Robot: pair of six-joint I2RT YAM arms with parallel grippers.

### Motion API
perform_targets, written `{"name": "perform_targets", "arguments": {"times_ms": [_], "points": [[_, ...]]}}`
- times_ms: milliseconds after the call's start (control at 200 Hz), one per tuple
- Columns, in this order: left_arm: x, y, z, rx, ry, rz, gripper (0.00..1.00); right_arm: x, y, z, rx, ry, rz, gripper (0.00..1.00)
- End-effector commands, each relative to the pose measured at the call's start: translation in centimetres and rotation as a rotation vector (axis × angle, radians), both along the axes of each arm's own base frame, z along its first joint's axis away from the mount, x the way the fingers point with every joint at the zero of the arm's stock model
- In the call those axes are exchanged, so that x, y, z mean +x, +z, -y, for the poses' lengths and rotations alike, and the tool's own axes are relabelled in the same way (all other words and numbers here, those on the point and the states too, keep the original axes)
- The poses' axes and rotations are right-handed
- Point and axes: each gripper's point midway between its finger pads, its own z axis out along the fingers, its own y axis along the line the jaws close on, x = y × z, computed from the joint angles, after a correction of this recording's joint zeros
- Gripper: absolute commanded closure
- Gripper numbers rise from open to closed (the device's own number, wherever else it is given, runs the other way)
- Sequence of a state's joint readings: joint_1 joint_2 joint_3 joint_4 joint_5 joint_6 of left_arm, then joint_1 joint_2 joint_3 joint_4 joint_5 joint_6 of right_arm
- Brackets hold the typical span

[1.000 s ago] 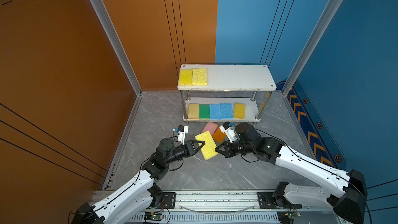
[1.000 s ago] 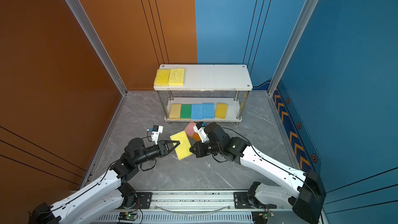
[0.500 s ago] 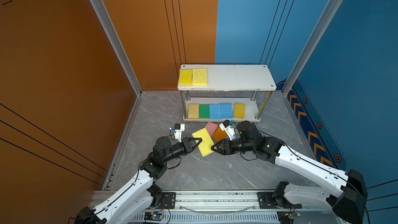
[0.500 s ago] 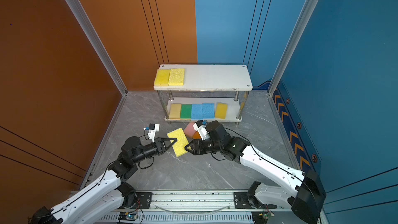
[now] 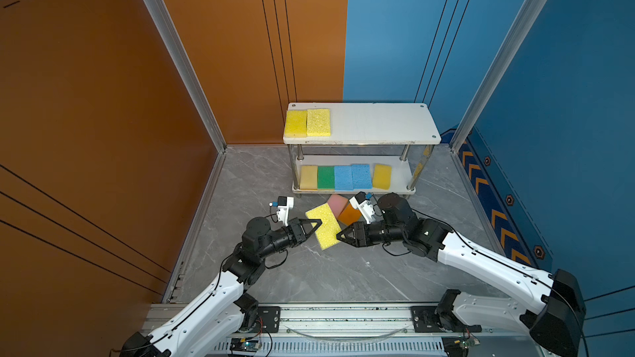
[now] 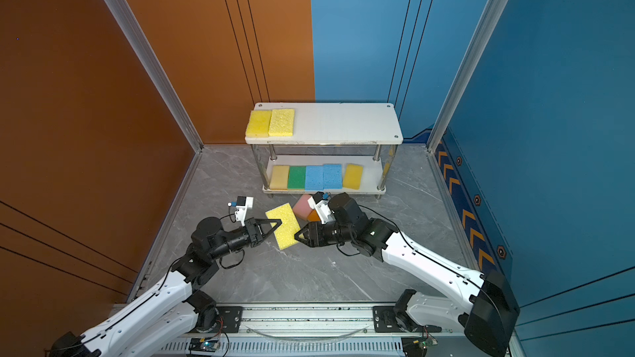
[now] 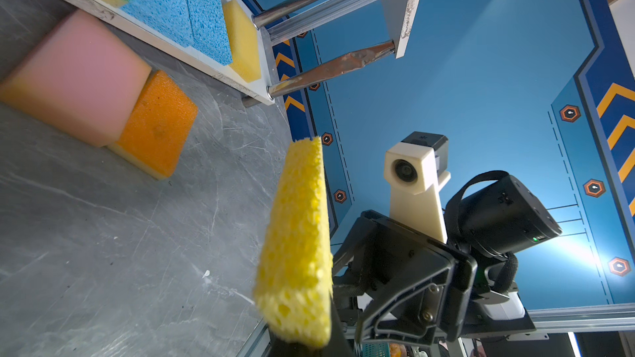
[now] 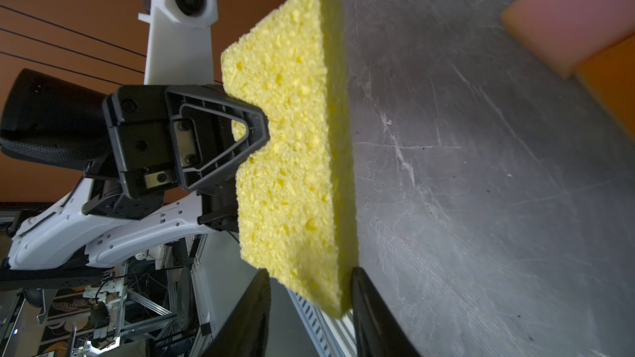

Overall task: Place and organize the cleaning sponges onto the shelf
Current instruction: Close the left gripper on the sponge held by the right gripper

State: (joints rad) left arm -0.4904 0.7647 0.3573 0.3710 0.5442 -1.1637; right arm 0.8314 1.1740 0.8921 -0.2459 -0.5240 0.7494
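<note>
In a top view the left gripper [image 5: 319, 224] pinches the left edge of a yellow sponge [image 5: 329, 234], the right gripper [image 5: 339, 235] at its right edge, with a pink sponge [image 5: 338, 201] and an orange sponge [image 5: 349, 215] just beyond, before the shelf [image 5: 378, 125].

I counted ten cleaning sponges in all. Two lay on the top board of the single shelf [image 5: 378, 125]: a bright yellow sponge [image 5: 296, 123] and a coarse-pored yellow sponge [image 5: 318, 122]. Five sat on its lower board: one pale yellow sponge [image 5: 309, 177], one green sponge [image 5: 325, 177], a light blue sponge [image 5: 343, 177], a second light blue sponge [image 5: 361, 176] and one golden yellow sponge [image 5: 382, 176]. Three were off it: one porous yellow sponge [image 5: 326, 230], one pink sponge [image 5: 337, 202] and one orange sponge [image 5: 349, 214]. The shelf had two white boards and four metal posts. There were two arms, so two end effectors, the left end effector [image 5: 319, 223] and the right end effector [image 5: 339, 235], and two wrist cameras, the left wrist camera [image 5: 284, 206] and the right wrist camera [image 5: 360, 204].
</note>
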Motion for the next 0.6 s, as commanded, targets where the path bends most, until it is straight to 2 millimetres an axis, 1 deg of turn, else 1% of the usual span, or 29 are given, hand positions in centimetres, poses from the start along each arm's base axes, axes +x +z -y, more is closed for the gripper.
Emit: {"name": "perform_targets", "arguments": {"times_ms": [0,140,240,335,596], "points": [[-0.2,2.1,0.1,-0.035,-0.017,0.048,1.00,0.1,-0.8,0.0,0.001,-0.002,-0.017,0.62],[-0.2,2.1,0.0,-0.038,-0.017,0.047,1.00,0.4,-1.0,0.1,-0.004,-0.010,-0.021,0.62],[-0.2,2.2,-0.1,-0.040,-0.015,0.049,1.00,0.7,-1.4,0.5,-0.014,-0.029,-0.029,0.60],[-0.2,2.0,0.0,-0.038,-0.018,0.043,1.00,1.0,-1.2,0.6,-0.010,-0.037,-0.024,0.60],[-0.2,2.0,0.0,-0.037,-0.017,0.040,1.00,0.8,-0.4,-0.3,0.033,-0.011,-0.028,0.69]]}}
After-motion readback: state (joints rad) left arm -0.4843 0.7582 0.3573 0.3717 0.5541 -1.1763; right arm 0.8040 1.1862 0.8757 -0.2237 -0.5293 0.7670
